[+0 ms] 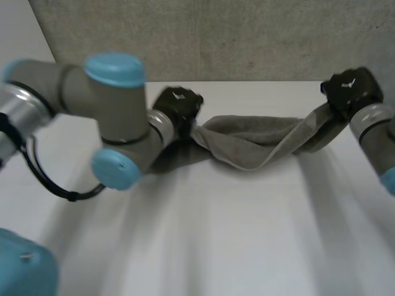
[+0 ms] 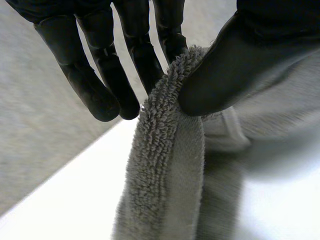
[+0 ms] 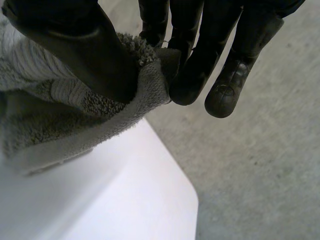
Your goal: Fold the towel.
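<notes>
One grey towel (image 1: 253,145) (sagging in the middle) stretches over the one white counter (image 1: 234,240); the left robot hand (image 1: 178,106) pinches one end, the right robot hand (image 1: 352,89) the other.

worktop (image 1: 247,234): white, smooth | on it: towel (image 1: 247,145), grey, slack middle resting near the far edge | towel ends: lifted off worktop

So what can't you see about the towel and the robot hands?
- Head view: left arm hides part of the grey towel beside the left robot hand.
- Left wrist view: its thumb covers the towel edge it pinches.
- Right wrist view: the right robot hand's thumb does the same.
</notes>
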Robot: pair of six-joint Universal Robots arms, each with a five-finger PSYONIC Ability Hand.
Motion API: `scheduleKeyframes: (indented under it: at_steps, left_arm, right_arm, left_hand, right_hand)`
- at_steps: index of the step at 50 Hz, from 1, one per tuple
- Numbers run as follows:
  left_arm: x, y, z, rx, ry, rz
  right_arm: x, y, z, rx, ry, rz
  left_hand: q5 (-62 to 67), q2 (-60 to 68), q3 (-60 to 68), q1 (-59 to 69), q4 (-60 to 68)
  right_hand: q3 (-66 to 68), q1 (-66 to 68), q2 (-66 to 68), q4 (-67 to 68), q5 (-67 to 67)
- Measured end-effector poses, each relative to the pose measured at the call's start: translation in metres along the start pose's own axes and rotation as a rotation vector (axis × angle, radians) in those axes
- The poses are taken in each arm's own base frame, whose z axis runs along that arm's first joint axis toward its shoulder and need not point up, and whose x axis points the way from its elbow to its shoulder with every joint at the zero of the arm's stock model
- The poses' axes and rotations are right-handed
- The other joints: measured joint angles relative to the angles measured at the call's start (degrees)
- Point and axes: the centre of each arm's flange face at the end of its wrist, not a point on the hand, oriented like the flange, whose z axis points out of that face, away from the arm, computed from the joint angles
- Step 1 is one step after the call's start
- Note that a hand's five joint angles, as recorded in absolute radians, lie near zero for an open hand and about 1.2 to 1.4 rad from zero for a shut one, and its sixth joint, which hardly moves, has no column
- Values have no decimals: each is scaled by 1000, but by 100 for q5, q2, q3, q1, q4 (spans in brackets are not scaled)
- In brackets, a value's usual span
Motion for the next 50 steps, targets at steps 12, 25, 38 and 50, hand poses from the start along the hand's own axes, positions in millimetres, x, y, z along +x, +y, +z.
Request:
scheduleKeyframes:
  at_steps: [12,25,38,50]
  left_arm:
    - [-97,-83,-65,172,-206,-132]
    - [-128,-38,-61,13,-269,-216]
    - [-134,18,-2,-89,-259,-61]
    - [-196,-168,-37,717,-488,-28]
  right_arm:
    - [70,-76,-49,48,-12,-23]
    - [54,-82,-56,-57,-149,-200]
    - [-21,-44,17,-90,-235,-302]
    - [65,-164,30,612,378,-15]
  left_hand:
    - [0,0,16,0,0]
    - [0,0,19,1,0]
    - [0,0,23,1,0]
    - [0,3,32,1,31]
  right_hand:
    - [0,0,0,0,-7]
    - [31,5,0,1,-7]
    - [32,5,0,0,-7]
    - [32,15,0,0,-7]
